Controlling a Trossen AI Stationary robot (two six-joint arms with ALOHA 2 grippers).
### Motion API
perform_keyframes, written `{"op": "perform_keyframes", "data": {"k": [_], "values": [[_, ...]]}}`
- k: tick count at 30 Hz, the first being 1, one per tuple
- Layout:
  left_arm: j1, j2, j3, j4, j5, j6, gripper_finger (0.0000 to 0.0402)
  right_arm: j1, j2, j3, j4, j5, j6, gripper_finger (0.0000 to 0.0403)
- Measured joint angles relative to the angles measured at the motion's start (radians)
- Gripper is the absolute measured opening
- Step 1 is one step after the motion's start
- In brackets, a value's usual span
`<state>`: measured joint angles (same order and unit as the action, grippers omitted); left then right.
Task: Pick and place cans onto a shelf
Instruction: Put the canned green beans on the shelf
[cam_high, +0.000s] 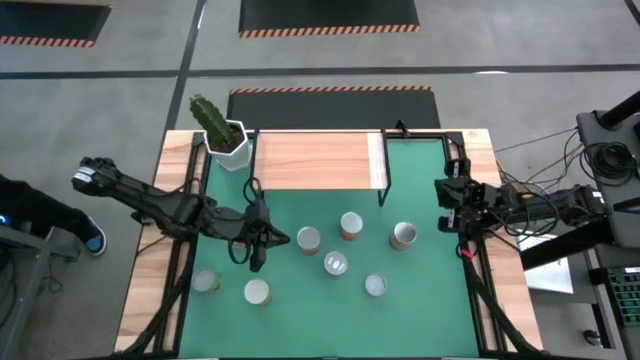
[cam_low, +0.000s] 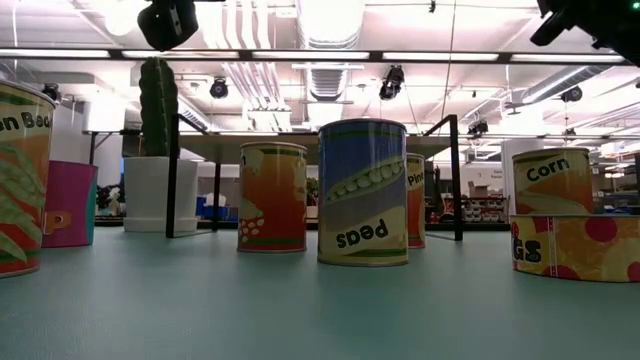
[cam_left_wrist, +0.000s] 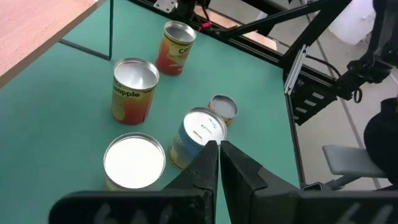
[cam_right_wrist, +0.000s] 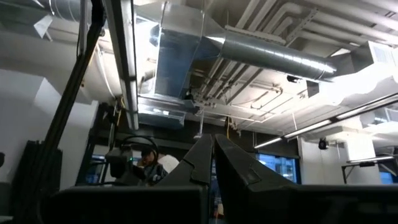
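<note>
Several cans stand upright on the green mat: a white-topped can, a pineapple can, a corn can, a peas can, and others. The light-wood shelf stands on black legs at the far side, with nothing on it. My left gripper hovers shut just left of the white-topped can, pointing past the peas can; its fingertips hold nothing. My right gripper is shut at the table's right edge and points upward at the ceiling.
A cactus in a white pot stands at the shelf's far left corner. The low view shows the peas can with an orange can beside it. Black frame rails run along both table sides. A person sits in the room beyond.
</note>
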<state>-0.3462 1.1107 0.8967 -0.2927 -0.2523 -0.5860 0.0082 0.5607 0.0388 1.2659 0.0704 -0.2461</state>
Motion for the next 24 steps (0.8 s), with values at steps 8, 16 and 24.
{"op": "perform_keyframes", "data": {"k": [8, 16, 24], "values": [[-0.006, 0.0, -0.006, 0.002, -0.038, -0.055, 0.0, 0.0, 0.099, 0.118, -0.041, 0.0, -0.012, 0.0009], [-0.059, 0.0, -0.052, 0.0, -0.073, -0.173, 0.0, 0.0, 0.122, 0.193, -0.13, 0.0, -0.054, 0.0009], [-0.131, 0.0, -0.062, -0.007, -0.073, -0.213, 0.0, 0.0, 0.12, 0.202, -0.13, 0.039, -0.11, 0.0009]]}}
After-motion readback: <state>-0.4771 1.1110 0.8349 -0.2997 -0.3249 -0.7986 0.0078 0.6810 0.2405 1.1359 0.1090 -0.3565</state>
